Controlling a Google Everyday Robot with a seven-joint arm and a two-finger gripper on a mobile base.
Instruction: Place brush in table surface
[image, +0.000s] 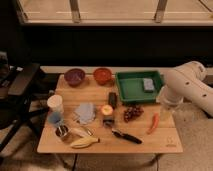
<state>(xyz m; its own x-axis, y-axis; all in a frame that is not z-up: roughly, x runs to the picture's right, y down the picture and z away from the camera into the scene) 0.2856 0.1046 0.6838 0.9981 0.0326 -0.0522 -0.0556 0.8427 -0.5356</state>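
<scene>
Little left, judging by the layout: brush (126, 136) lying flat on the table surface (150, 144) near its front edge, between banana (84, 142) and red chili (154, 123). Well apart from gripper (167, 109), hanging at the right edge beside the green tray (131, 91); spread or pressed together, cannot tell.

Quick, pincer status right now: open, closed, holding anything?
Pincer: cannot be told; it sits at the right edge of the table surface, below the green tray.
The brush lies on the tabletop, apart from it.
</scene>
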